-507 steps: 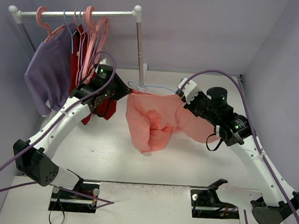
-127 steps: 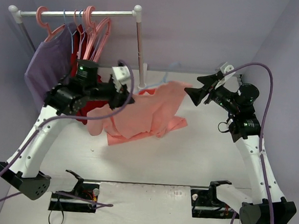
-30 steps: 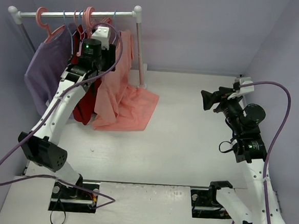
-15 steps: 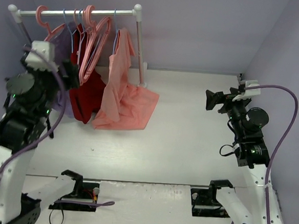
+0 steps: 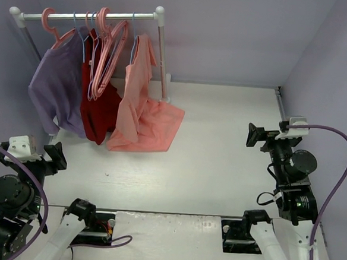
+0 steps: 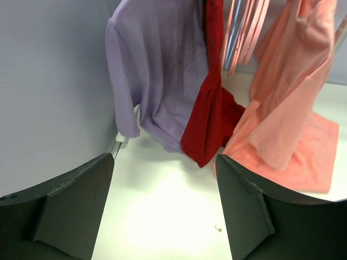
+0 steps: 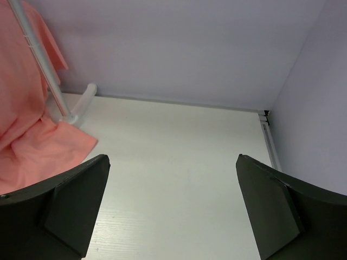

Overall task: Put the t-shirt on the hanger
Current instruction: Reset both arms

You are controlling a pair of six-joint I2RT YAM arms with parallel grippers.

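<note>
At eleven o'clock the t-shirt (image 5: 141, 98) is hung on the hanger (image 5: 133, 29); left gripper (image 6: 162, 160) and right gripper (image 7: 172, 157) are spread wide, empty; only parking is judged needed.

The left arm (image 5: 8, 193) and right arm (image 5: 292, 174) are built of white links and black joint housings, each trailed by a purple cable (image 5: 328, 128).

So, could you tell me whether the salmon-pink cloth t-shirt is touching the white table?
Touching: top external view shows the salmon-pink cloth t-shirt pooled on the white table.
</note>
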